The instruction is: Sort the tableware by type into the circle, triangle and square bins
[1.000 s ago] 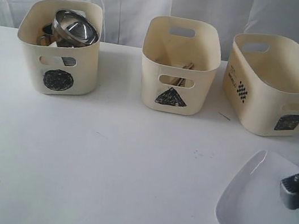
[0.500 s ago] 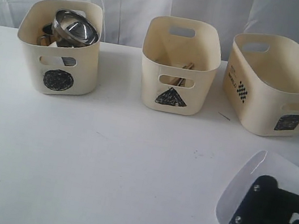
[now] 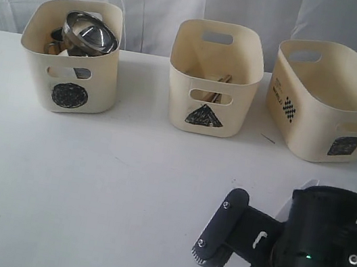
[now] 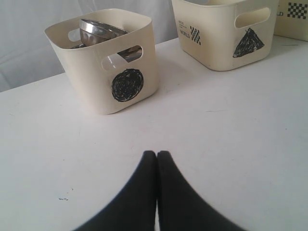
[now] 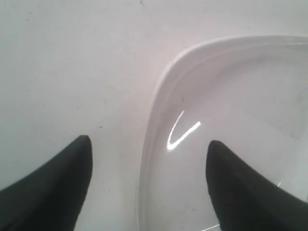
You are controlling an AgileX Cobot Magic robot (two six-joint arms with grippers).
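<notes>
Three cream bins are standing in a row along the far side of the white surface (image 3: pixel 119 199): the circle bin (image 3: pixel 74 61) at ten o'clock, the triangle bin (image 3: pixel 213 78) at twelve and the square bin (image 3: pixel 335 98) at two. A steel bowl (image 3: pixel 90 32) is lying tilted on top of other steel pieces in the circle bin, and those beneath it are too hidden to name. Wooden chopsticks (image 3: pixel 223 79) are showing inside the triangle bin. The black right arm (image 3: pixel 329 255) is filling the five o'clock corner of the exterior view and covering nearly all of the large white plate (image 5: pixel 231 106), which is lying flat on the surface there. The right pincer (image 5: pixel 149 139) is standing wide, straddling the plate's curved rim, with one finger hanging over the bare surface and the other over the plate's inside. Whether either finger is touching the plate cannot be told. The left pincer (image 4: pixel 156 154) is pressed fully together with nothing between its fingers, hanging above bare surface and facing the circle bin.
</notes>
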